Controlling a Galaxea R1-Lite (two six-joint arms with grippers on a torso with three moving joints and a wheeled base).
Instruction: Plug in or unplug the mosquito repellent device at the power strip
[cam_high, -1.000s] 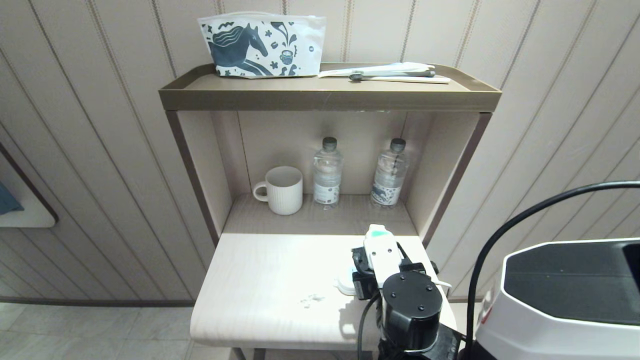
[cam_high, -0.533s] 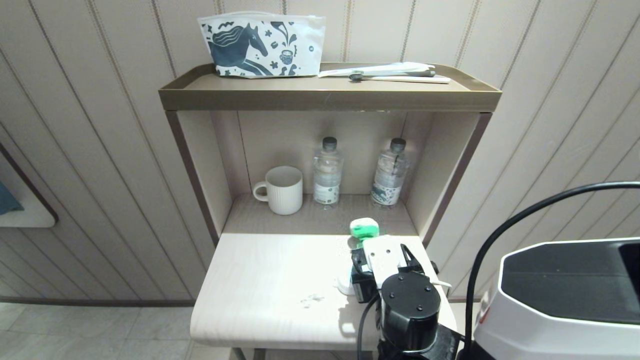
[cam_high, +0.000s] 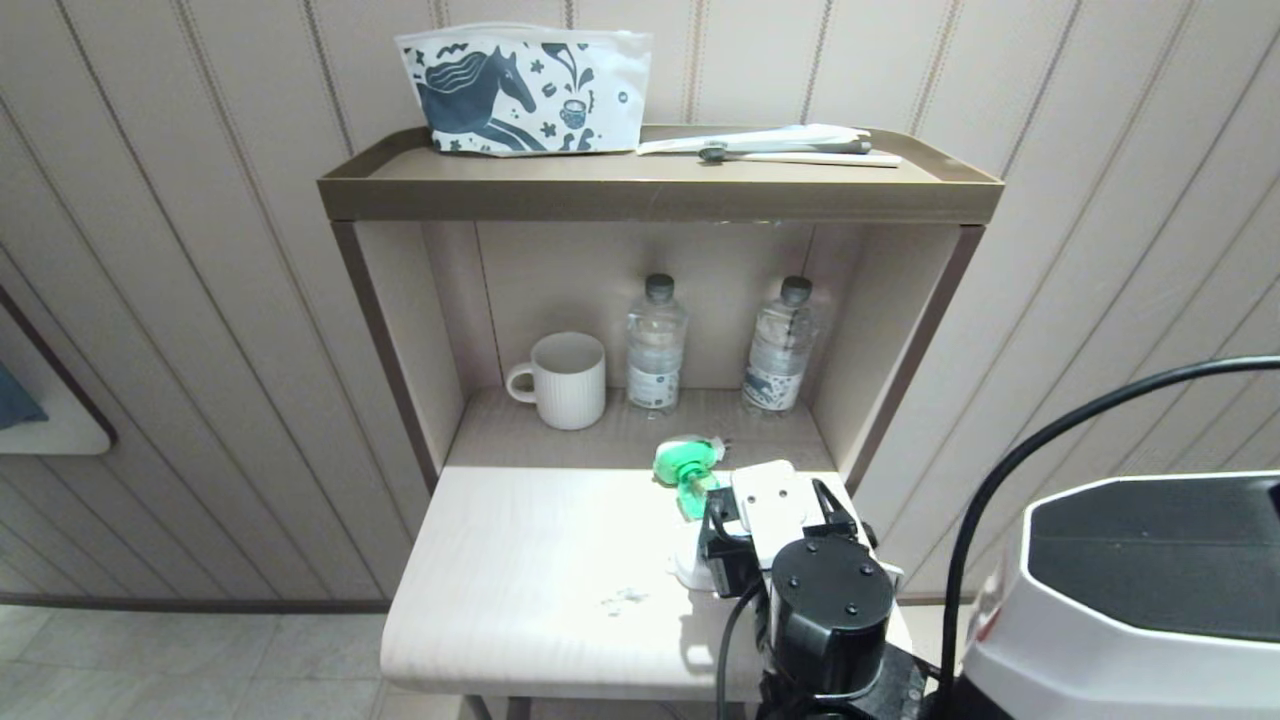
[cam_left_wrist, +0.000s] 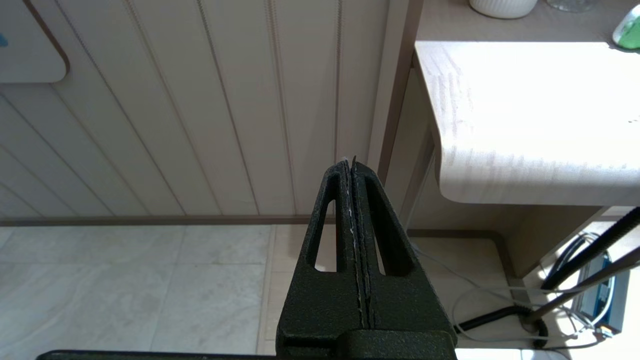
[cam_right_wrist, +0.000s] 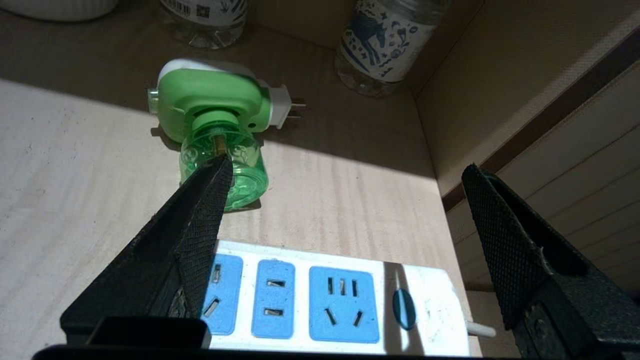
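Observation:
The mosquito repellent device (cam_right_wrist: 212, 102) lies on its side on the pale table (cam_high: 520, 560), its clear green bottle (cam_right_wrist: 240, 172) toward my right gripper and its two prongs (cam_right_wrist: 298, 107) bare, in no socket. It also shows as the green mosquito repellent device (cam_high: 684, 468) just behind the right gripper (cam_high: 772, 500). My right gripper (cam_right_wrist: 347, 166) hovers open and empty over the power strip (cam_right_wrist: 325, 295), whose blue sockets are all free. One finger (cam_right_wrist: 200, 225) overlaps the bottle in the right wrist view. Only the end of the power strip (cam_high: 688, 572) peeks out in the head view. The left gripper (cam_left_wrist: 350, 165) hangs shut beside the table, low over the floor.
A white mug (cam_high: 565, 380) and two water bottles (cam_high: 655, 345) (cam_high: 780, 345) stand at the back of the shelf niche. Its side wall (cam_high: 890, 330) rises close on the right. A printed pouch (cam_high: 525, 90) lies on the top shelf. Cables (cam_left_wrist: 500, 295) trail on the floor.
The right gripper has opened and let go of the device, which stood upright between its fingers; it has tipped away to the left and back and now lies on the table.

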